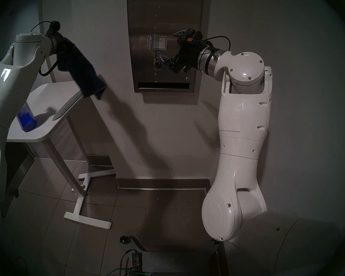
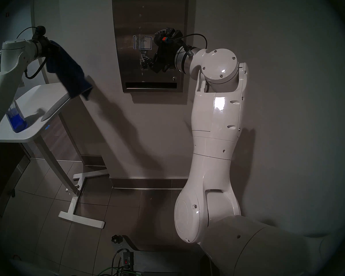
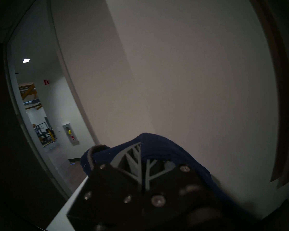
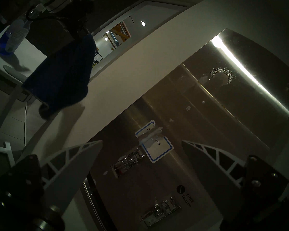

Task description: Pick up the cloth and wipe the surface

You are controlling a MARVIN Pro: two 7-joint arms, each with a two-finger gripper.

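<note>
The dark navy cloth [image 1: 84, 70] hangs from my left gripper [image 3: 141, 152], which is shut on it with the fabric draped over the fingers. It dangles above the right edge of the white table, left of the panel and apart from it. The surface, a tall steel dispenser panel [image 1: 167, 16], is on the wall, with white smears and droplets [image 4: 222, 72] on it. My right gripper [image 1: 170, 46] stands open and empty just in front of the panel, by the blue-bordered label [image 4: 157, 147] and the upper lever [image 4: 128, 160].
A white side table [image 1: 48, 94] stands at the left with a blue bottle [image 1: 26, 118] on it; its base [image 1: 88, 219] rests on the tiled floor. A dark slot [image 1: 163, 85] runs along the panel's bottom. An open doorway [image 3: 40, 117] lies beyond the left arm.
</note>
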